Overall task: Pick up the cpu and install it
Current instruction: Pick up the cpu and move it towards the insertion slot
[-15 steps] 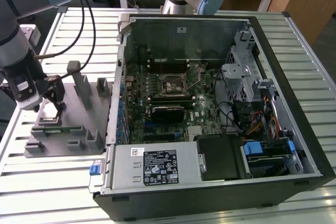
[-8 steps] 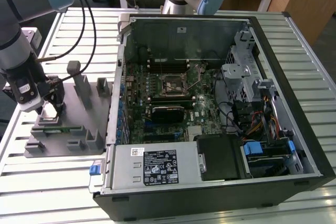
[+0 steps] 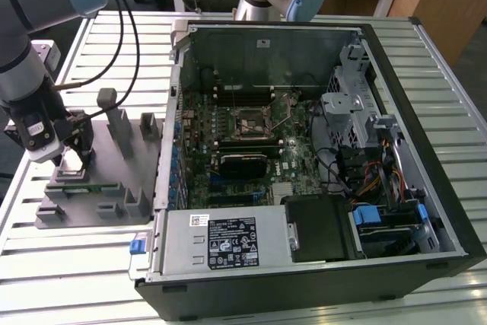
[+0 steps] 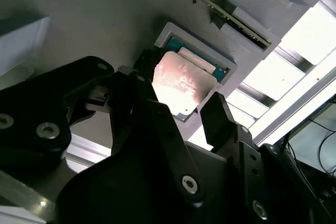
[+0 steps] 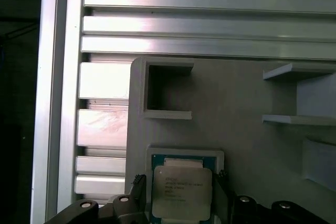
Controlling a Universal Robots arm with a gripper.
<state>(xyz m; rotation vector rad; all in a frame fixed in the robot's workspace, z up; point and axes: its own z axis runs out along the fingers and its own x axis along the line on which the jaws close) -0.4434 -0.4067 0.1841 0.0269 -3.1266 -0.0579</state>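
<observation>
Exterior view, left of the frame: the gripper point(image 3: 74, 159) is down at the grey fixture point(image 3: 114, 188); in the first wrist view, bottom centre, the cpu point(image 5: 181, 191) lies in its pocket between the jaws; whether they clamp it I cannot tell; the motherboard socket point(image 3: 255, 123), mid-frame, looks unfilled, so lifting and installing seem left.

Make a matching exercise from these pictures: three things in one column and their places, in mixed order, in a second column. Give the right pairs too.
1. cpu
2. gripper
3. motherboard socket

A. inside the open computer case
B. in a pocket of the grey fixture
C. over the grey fixture, at the exterior view's left

Pairs: 1-B; 2-C; 3-A
</observation>
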